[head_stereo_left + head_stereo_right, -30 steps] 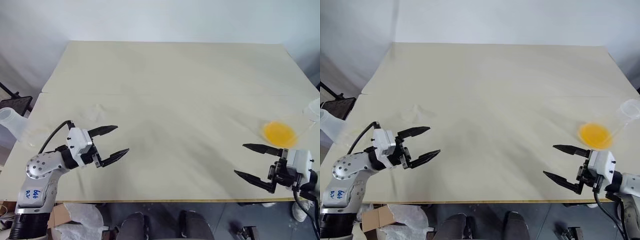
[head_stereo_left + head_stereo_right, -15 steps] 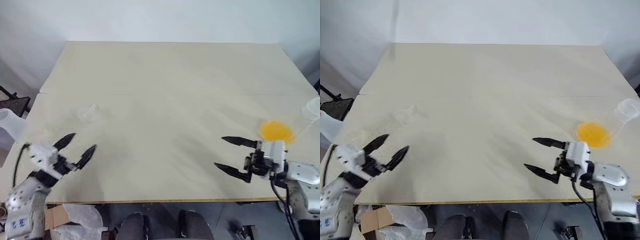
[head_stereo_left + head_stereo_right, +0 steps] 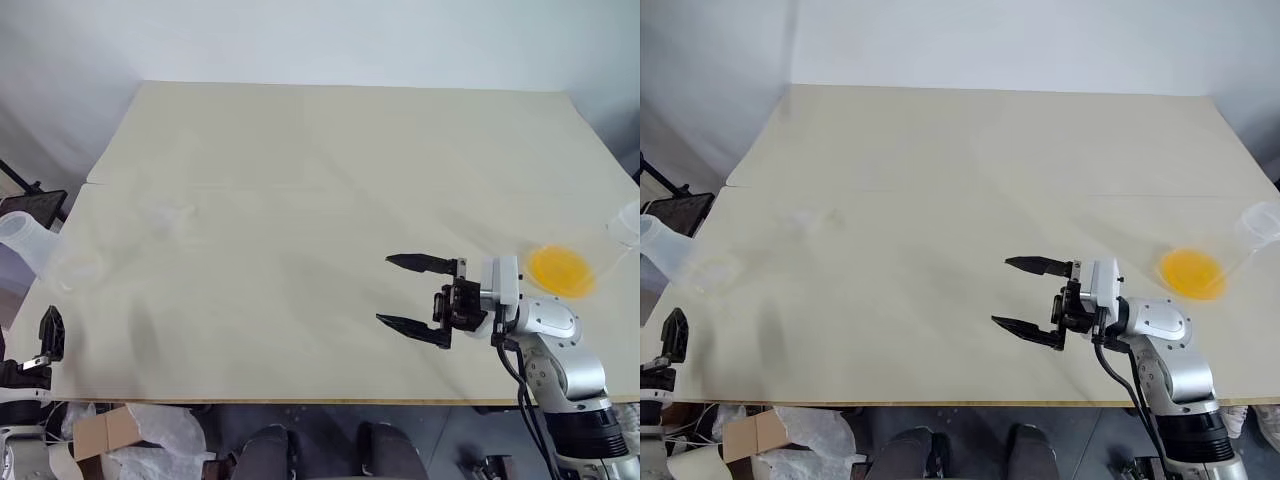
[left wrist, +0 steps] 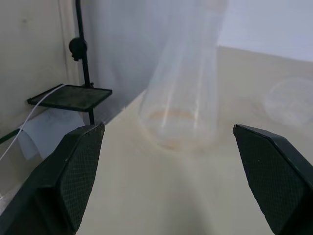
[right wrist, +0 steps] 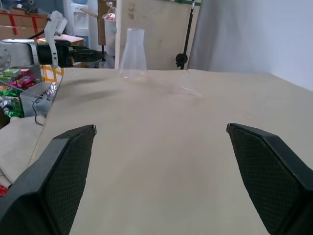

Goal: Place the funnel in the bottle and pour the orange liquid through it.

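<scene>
right pincer point(image 3: 411, 295) released, left pincer point(image 4: 166, 176) released; one funnel point(image 5: 185, 89), one bottle point(image 5: 133, 54), one orange liquid point(image 3: 560, 270) pool.

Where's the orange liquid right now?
The orange liquid sits near the table's right edge in the head views, just beyond the right gripper.

A pale cream worktop point(image 3: 330, 160) fills most of the scene, with a faint seam running across its width. Behind it hangs a plain whitish-grey wall point(image 3: 330, 40). Off the worktop's left edge stands a black stand with a small dark shelf point(image 4: 71, 95), in front of a tan wooden panel point(image 5: 156, 29).
</scene>
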Motion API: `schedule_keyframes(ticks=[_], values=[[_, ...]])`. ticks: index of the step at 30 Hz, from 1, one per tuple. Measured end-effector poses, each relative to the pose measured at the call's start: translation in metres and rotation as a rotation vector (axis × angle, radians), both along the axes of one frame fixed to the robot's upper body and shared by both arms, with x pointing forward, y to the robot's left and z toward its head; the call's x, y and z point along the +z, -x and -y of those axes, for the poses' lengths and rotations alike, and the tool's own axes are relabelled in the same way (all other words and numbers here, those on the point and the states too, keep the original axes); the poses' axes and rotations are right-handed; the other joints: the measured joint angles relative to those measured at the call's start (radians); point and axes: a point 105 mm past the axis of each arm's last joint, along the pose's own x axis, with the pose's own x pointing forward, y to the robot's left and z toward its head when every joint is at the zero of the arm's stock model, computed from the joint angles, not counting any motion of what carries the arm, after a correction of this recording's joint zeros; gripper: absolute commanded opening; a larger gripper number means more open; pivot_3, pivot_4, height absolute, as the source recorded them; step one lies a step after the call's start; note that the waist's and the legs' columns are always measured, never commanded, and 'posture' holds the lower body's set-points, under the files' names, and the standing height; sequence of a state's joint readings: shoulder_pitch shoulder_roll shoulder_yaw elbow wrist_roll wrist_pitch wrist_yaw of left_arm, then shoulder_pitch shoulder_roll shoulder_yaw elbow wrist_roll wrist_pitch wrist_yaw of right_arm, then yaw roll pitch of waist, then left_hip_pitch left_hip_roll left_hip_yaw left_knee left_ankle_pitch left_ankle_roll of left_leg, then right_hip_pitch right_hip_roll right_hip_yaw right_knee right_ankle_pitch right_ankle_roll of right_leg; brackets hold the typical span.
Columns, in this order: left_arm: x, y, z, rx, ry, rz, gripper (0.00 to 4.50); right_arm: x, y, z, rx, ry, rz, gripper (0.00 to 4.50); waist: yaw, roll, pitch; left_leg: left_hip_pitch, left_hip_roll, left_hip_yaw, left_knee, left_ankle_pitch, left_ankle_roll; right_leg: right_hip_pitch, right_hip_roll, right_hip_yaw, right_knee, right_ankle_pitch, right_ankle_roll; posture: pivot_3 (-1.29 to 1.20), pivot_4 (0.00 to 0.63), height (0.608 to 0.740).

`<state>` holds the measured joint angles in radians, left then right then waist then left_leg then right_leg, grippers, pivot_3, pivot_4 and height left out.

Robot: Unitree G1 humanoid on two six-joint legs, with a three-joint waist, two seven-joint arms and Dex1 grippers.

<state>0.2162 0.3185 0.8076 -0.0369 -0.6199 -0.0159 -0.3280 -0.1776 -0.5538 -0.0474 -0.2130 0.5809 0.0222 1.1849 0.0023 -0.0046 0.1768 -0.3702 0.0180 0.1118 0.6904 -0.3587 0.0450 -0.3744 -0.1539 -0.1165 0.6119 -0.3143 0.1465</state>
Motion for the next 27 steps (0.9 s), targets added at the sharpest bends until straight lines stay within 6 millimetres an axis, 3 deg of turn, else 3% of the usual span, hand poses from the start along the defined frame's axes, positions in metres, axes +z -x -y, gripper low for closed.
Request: schedule_keyframes(ticks=[11,16,27], values=[[0.064,-0.039,-0.017,-0.042,-0.097,0.068,4.48,-0.012,0.003,0.004,-0.041,-0.002,-0.041,4.50,-0.006,0.000,0.000,0.000,0.000,0.000,0.000,0.000,0.000,0.000,0.002,0.000,0.001,0.000,0.000,0.00,0.150,0.740],[0.071,-0.054,-0.028,-0.024,-0.097,0.028,4.48,-0.009,0.001,0.002,-0.053,-0.021,-0.024,4.50,-0.006,0.000,0.000,0.000,0.001,0.000,0.000,0.000,-0.001,-0.001,0.003,-0.001,0.001,0.000,0.000,0.00,0.150,0.740],[0.070,-0.083,-0.027,-0.074,-0.091,-0.058,4.48,-0.008,-0.001,-0.002,-0.074,-0.042,-0.011,4.50,-0.006,0.000,0.000,0.000,0.001,0.001,0.000,0.000,-0.001,-0.001,0.003,-0.001,0.002,0.000,0.000,0.00,0.150,0.740]])
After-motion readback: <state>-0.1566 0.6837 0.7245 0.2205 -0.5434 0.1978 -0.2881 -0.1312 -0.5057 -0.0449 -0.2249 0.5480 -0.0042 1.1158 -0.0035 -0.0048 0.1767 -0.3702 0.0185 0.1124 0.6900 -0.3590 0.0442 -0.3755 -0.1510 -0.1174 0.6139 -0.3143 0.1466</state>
